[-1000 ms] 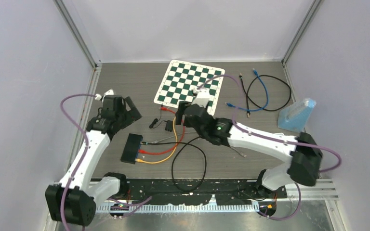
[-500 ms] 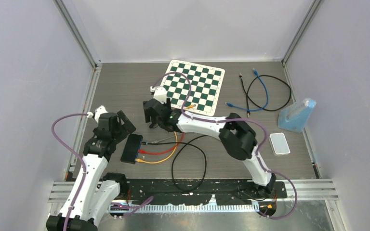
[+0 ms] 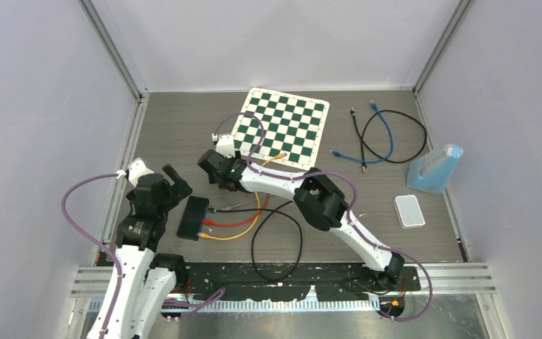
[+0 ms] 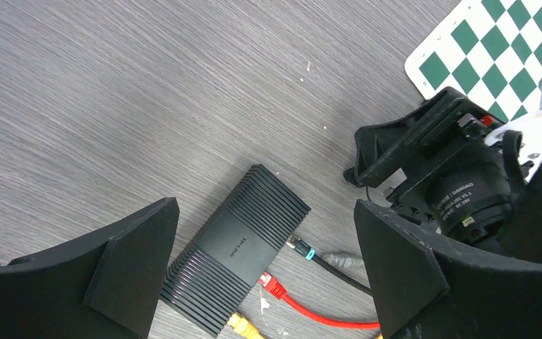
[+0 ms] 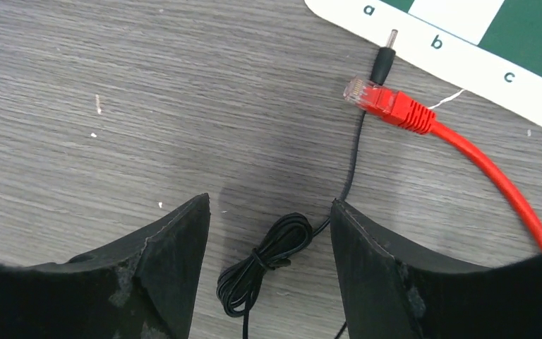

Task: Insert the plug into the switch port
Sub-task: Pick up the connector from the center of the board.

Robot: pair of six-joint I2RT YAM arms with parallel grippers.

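Black fingers of the left gripper (image 4: 265, 206) stand spread wide with nothing between them, hovering over the black network switch (image 4: 240, 247), which lies flat in the lower middle of the left wrist view. Along the switch's lower right edge three plugs sit in ports: a black plug (image 4: 300, 247), a red one (image 4: 274, 284) and a yellow one (image 4: 238, 323). Bare table stretches above and to the left of the switch. At the right of that view the right arm's wrist crowds close.

The right gripper (image 5: 268, 205) also has its jaws apart, holding nothing, above a small tied coil of thin black cord (image 5: 265, 258). Up and to the right lies the loose red plug (image 5: 384, 101), its clear tip pointing left, right against a black barrel plug (image 5: 383, 60) whose tip reaches the white border of the chessboard mat (image 5: 466, 28). Left of these the surface is bare.

From above, the dark grey wood-grain table (image 3: 183, 120) runs out to aluminium rails (image 3: 130, 152) at left and right, with pale lilac walls (image 3: 268, 42) behind. A blue cable (image 3: 389, 138) and a black cable (image 3: 413, 127) loop at upper right, well apart from both grippers. A blue wedge-shaped object (image 3: 434, 169) and a white case (image 3: 409, 210) lie near the right rail.
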